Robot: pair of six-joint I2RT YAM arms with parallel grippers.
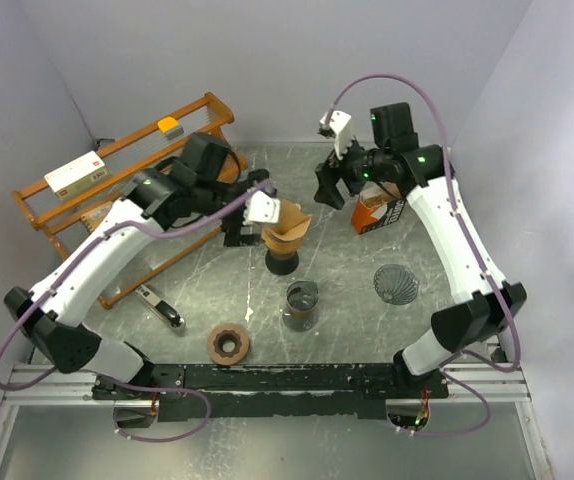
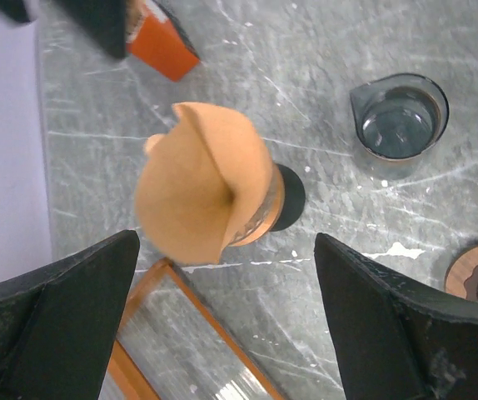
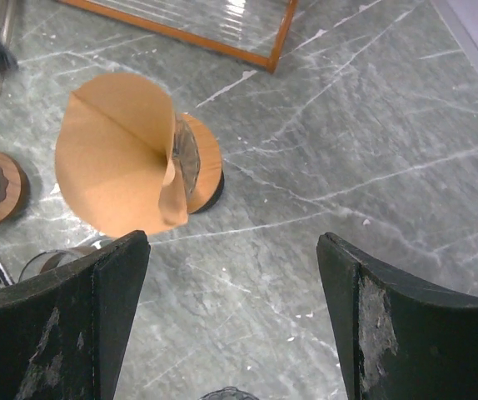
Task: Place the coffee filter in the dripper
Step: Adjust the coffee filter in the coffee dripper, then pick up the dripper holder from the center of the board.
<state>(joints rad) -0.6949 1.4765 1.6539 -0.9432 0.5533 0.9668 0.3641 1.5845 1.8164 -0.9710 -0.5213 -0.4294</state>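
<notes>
- The dripper (image 2: 287,198) sits mostly under the coffee filter (image 2: 201,187); only an orange rim and a dark base show.
- The wooden ring (image 2: 476,275) is cut by the right edge of the left wrist view.
- The orange box (image 2: 162,46) runs past the top edge.
- The glass beaker (image 3: 47,257) is half hidden behind a finger (image 3: 64,333) of the right tool (image 3: 232,242).
- The dark shape (image 3: 226,393) at the bottom edge is too cropped to name.
- The label of the white box (image 1: 77,172) is too small to read.

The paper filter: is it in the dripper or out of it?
In: the filter sits as an opened cone in the dripper, its wide mouth flaring above the rim.
</notes>
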